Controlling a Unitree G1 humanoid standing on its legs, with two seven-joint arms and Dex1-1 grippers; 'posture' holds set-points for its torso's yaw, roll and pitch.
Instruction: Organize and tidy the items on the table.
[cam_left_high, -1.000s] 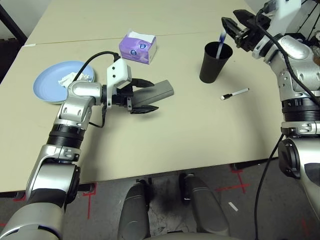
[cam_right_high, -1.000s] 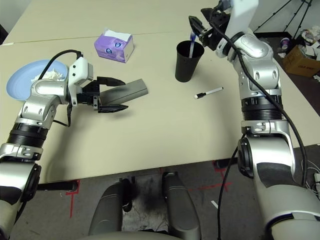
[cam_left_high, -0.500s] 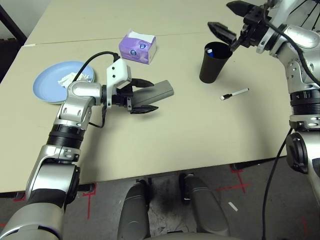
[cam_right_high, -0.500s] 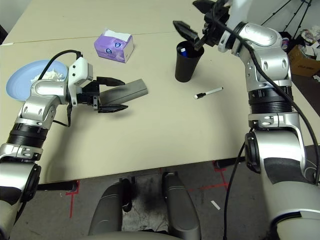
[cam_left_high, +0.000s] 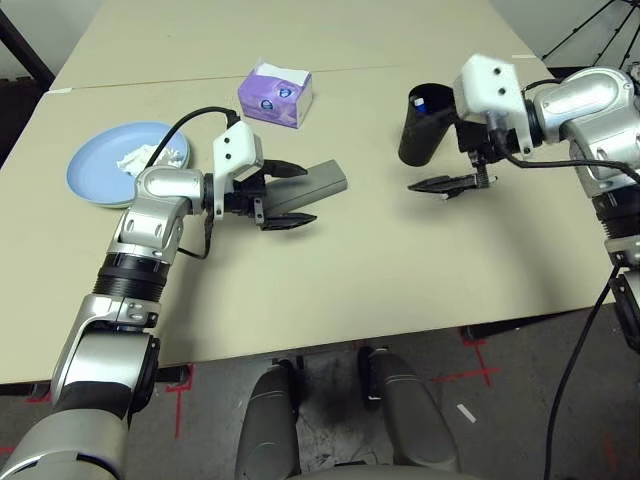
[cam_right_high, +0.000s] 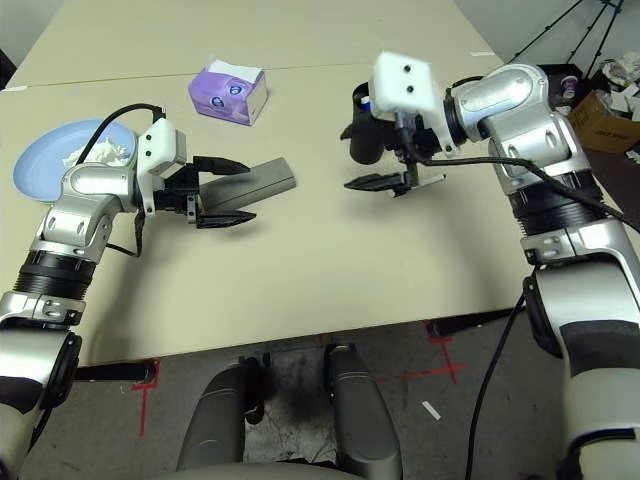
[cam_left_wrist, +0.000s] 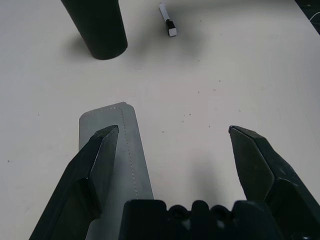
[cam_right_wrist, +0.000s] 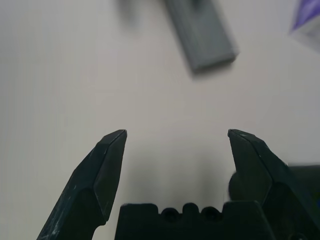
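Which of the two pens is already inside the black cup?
The blue-tipped pen, whose end shows just inside the cup's rim. The other pen lies flat on the table beside the cup.

Plate (cam_left_high: 100, 170) sits far left on the counter (cam_left_high: 350, 270), tissue box (cam_left_high: 275, 94) behind, glasses case (cam_left_high: 315, 185) centre, cup (cam_left_high: 425, 125) right.

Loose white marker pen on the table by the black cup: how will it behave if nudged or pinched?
The thin white marker pen with a black cap lies flat on the beige table, so it probably rolls if nudged sideways. It looks rigid and light. Its narrow, smooth barrel may slip from the open right gripper unless pinched squarely.
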